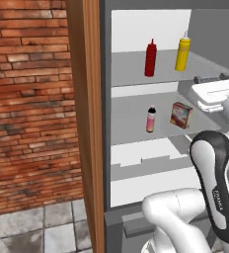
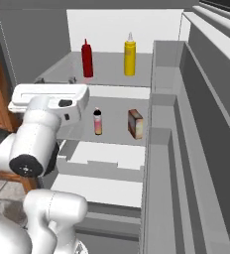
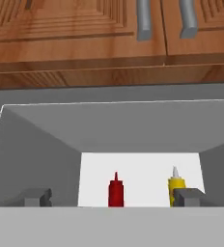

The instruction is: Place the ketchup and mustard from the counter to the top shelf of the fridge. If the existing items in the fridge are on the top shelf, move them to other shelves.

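Observation:
The fridge [image 1: 104, 123] stands open. The red ketchup [image 1: 150, 58] [image 2: 87, 58] [image 3: 116, 191] and the yellow mustard [image 1: 182, 52] [image 2: 130, 54] [image 3: 175, 186] stand upright side by side on the top shelf [image 1: 129, 69] [image 2: 107, 67]. One shelf lower [image 1: 129, 121] stand the existing items, a pink bottle with a black cap [image 1: 151, 119] [image 2: 97, 122] and a reddish-brown box [image 1: 181, 115] [image 2: 136, 123]. My gripper [image 1: 212, 78] [image 2: 56, 79] [image 3: 113, 197] is open and holds nothing, hovering in front of the top shelf, apart from both bottles. The counter is out of view.
A wooden panel [image 1: 84, 123] and a brick wall [image 1: 30, 99] lie left of the fridge. The fridge door with its grey bins [image 2: 186, 149] stands open on the right. Wooden cabinets with metal handles [image 3: 143, 19] sit above the fridge. A white drawer tray [image 1: 146, 153] is below.

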Tool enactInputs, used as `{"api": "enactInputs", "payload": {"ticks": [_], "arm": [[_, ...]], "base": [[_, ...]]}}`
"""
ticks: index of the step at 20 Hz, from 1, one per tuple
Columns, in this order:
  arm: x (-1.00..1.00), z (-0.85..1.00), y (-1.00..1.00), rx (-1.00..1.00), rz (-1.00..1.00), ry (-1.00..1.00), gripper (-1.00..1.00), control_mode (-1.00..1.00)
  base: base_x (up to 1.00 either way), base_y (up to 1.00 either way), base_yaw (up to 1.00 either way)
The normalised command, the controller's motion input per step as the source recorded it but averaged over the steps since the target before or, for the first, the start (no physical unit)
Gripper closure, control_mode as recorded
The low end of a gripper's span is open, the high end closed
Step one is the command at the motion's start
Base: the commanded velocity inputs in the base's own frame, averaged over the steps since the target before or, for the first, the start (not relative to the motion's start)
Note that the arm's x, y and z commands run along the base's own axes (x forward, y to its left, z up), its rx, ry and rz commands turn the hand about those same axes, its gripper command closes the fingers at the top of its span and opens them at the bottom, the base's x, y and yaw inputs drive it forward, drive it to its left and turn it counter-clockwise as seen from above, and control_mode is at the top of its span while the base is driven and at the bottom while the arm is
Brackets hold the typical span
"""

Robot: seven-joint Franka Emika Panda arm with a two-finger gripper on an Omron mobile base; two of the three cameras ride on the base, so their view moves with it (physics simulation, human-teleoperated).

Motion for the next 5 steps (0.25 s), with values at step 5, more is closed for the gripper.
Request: {"api": "enactInputs", "payload": {"ticks": [5], "arm": [[-1.00,0.24,0.10,0.00,0.03,-0.25,-1.00,-1.00]], "base": [[0.00,0.00,0.00]]}}
